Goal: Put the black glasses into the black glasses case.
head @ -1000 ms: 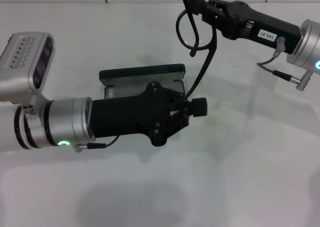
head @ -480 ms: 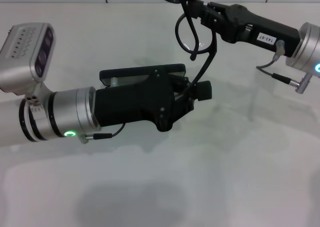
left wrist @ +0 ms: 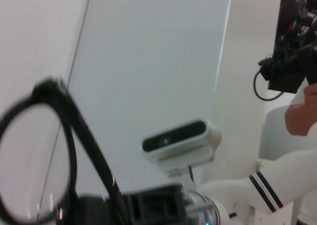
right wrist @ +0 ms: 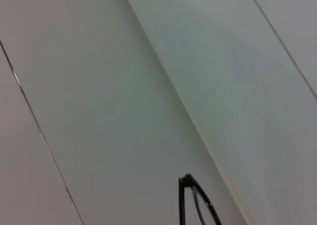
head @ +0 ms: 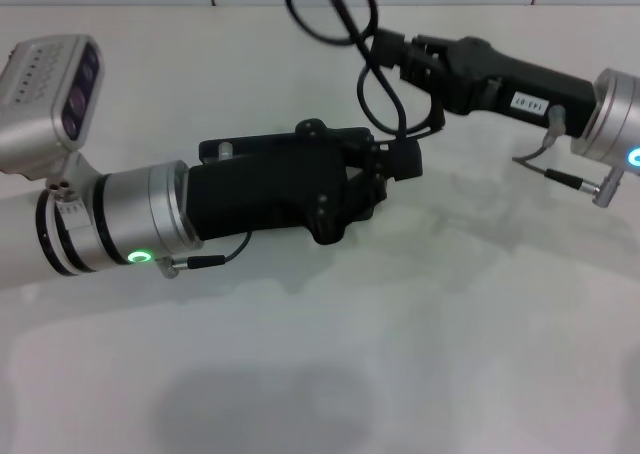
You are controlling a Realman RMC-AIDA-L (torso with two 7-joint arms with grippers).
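Both arms reach toward the middle of the white table (head: 420, 354). The left arm stretches in from the left, its silver wrist showing a green light, and the left gripper (head: 385, 169) points right, tilted slightly upward, well above the tabletop. The right arm comes in from the right edge, higher over the table's far side, with a silver cuff at the wrist. The right gripper (head: 385, 49) points left, its fingers clamped on the black glasses (head: 365, 54), held up off the table just beyond the left gripper's tip.
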